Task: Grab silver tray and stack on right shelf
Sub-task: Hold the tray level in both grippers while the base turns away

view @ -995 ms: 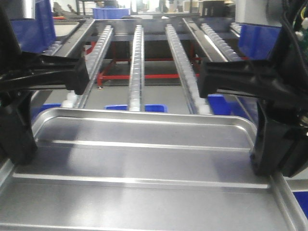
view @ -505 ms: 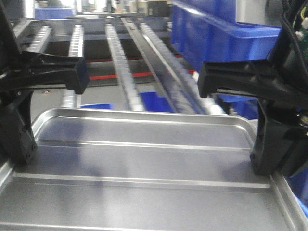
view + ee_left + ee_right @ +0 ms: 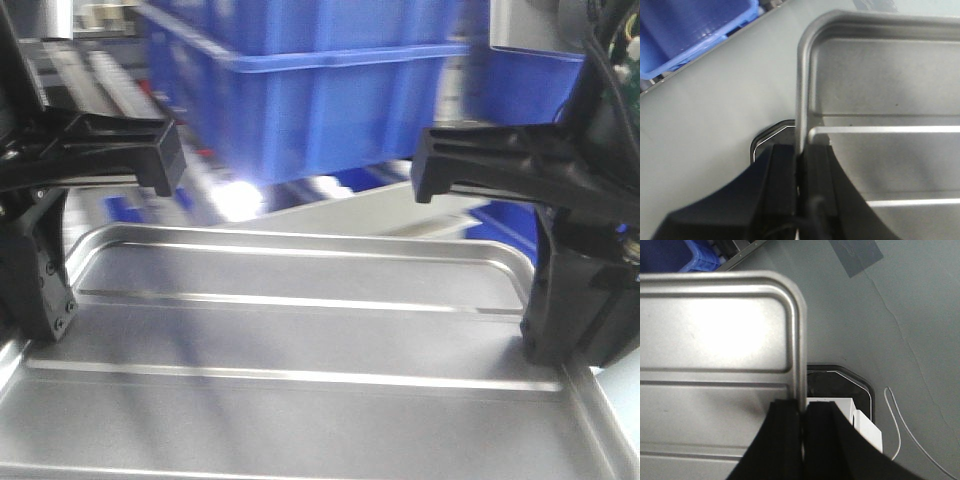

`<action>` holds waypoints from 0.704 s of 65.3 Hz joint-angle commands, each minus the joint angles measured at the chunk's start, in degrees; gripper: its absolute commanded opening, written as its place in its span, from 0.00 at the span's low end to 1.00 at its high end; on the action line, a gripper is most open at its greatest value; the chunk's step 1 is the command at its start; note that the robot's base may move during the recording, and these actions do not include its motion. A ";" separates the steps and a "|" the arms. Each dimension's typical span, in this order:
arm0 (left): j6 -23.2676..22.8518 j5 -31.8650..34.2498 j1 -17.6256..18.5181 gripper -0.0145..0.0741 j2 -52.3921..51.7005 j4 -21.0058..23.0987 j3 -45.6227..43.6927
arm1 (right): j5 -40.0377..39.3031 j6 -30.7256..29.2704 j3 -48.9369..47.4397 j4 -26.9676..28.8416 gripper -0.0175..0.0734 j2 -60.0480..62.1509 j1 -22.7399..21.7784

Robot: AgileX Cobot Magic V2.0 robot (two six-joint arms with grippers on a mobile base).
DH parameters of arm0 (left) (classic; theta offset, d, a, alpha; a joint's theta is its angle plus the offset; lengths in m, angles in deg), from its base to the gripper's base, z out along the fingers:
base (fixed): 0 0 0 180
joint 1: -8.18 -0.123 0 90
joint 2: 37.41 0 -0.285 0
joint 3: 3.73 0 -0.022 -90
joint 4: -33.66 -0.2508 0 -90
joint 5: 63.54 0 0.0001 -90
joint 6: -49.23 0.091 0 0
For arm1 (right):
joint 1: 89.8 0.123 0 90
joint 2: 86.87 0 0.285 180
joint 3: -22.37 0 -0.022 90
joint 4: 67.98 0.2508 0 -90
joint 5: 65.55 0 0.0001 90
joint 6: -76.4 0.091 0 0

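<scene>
A shiny metal tray (image 3: 300, 340) fills the lower part of the front view, held level between two black grippers. It is shallow and rectangular, with rounded corners, a raised rim and two long raised ribs across its floor.

The left gripper (image 3: 800, 172) grips the tray's left rim. Its jaws are closed tight on the rim, one inside the tray and one outside. The right gripper (image 3: 802, 417) holds the tray's right rim the same way, its jaws pinched on the metal edge just short of the far right corner.

Behind the tray's far rim the front view is smeared with blur. Large blue bins (image 3: 320, 90) loom above and beyond the tray, and a pale grey bar (image 3: 390, 205) slants just behind the far rim, too blurred to identify.

In the wrist views, grey floor (image 3: 715, 110) shows past the tray's edges. To the right of the tray lie a patch of grey tape (image 3: 855, 255), a thin pale cable (image 3: 896, 425) and a white box (image 3: 862, 427) close beside the right gripper. A blue bin (image 3: 690, 30) sits well off the tray's far left corner.
</scene>
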 commanded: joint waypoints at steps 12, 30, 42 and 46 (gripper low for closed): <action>0.52 -1.95 0.25 0.05 -1.70 -2.13 -1.15 | 0.52 -0.25 -1.61 -2.38 0.26 1.17 -0.06; 0.52 -1.95 0.25 0.05 -1.70 -2.13 -1.15 | 0.52 -0.25 -1.61 -2.38 0.26 1.17 -0.06; 0.52 -1.95 0.25 0.05 -1.70 -2.13 -1.15 | 0.52 -0.25 -1.61 -2.38 0.26 1.17 -0.06; 0.52 -1.95 0.25 0.05 -1.70 -2.13 -1.15 | 0.52 -0.25 -1.61 -2.38 0.26 1.17 -0.06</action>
